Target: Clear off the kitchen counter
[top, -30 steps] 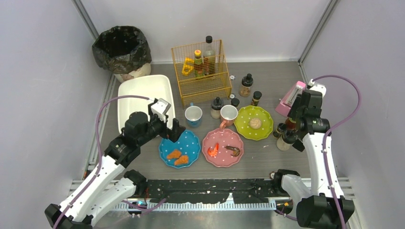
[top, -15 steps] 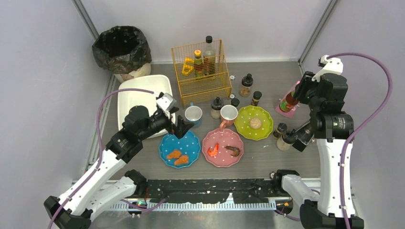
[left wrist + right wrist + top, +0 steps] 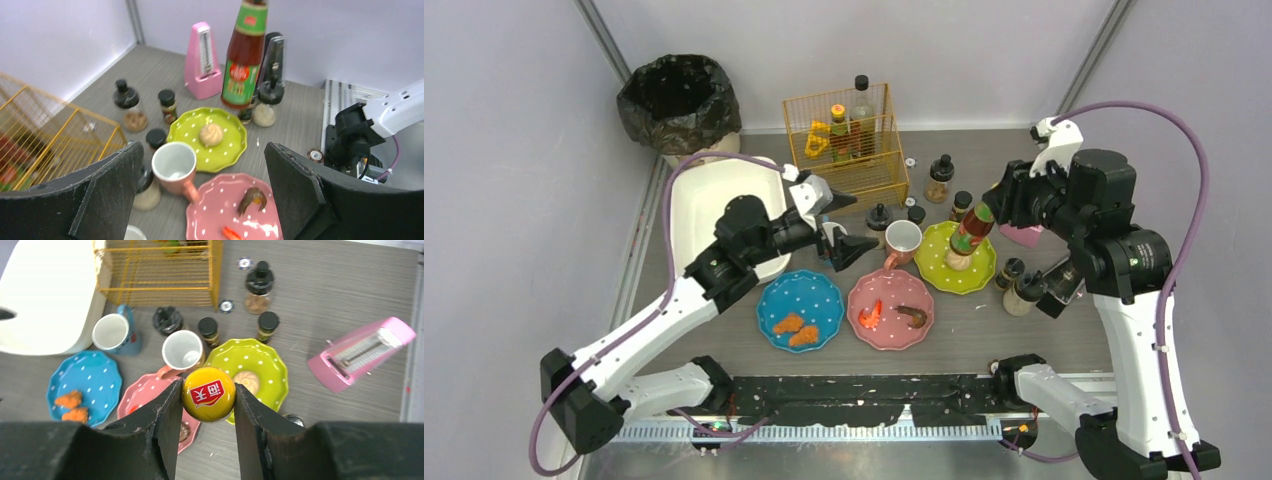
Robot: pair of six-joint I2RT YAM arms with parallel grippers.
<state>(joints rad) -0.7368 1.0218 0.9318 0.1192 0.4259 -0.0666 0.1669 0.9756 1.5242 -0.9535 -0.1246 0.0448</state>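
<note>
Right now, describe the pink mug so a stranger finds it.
Find the yellow wire basket at the back. In front of it, beside the green dotted plate, stands the pink mug. The neighbouring mug is blue; this one's handle faces the pink plate.

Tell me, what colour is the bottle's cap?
Yellow bottle cap with a red logo; right wrist view.

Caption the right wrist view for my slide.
Right fingers clamp a yellow-capped sauce bottle over the crowded grey counter.
</note>
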